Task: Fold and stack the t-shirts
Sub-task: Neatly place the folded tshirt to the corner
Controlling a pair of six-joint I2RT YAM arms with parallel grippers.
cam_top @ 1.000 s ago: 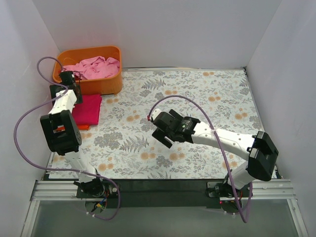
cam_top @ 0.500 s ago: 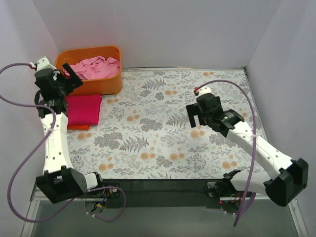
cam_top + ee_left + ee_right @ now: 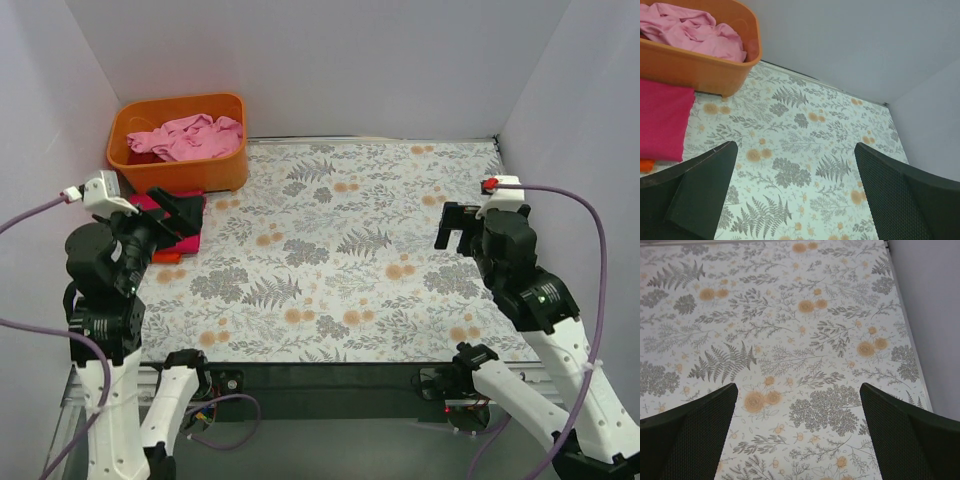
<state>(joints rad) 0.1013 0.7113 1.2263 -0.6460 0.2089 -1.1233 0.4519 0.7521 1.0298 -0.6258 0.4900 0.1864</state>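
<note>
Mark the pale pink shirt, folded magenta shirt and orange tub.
pale pink t-shirt (image 3: 695,31): left wrist view, crumpled middle.
folded magenta-red t-shirt (image 3: 662,120): left wrist view, flat top.
orange tub (image 3: 695,67): left wrist view, front wall.

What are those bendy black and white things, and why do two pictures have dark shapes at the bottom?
They are two robot arms, bolted at the near edge of a table with a flowery cover. The big picture comes from a camera above and behind the arms. The other two come from little cameras on the wrists, so the dark shapes are each arm's own fingers. The left gripper and the right gripper are both open and hold nothing. On the left of the table stands an orange tub with a crumpled pale pink t-shirt inside. Beside the tub lies a folded magenta-red t-shirt, on top of an orange t-shirt that peeks out from under it. The robot's job is to fold and stack the shirts.
</note>
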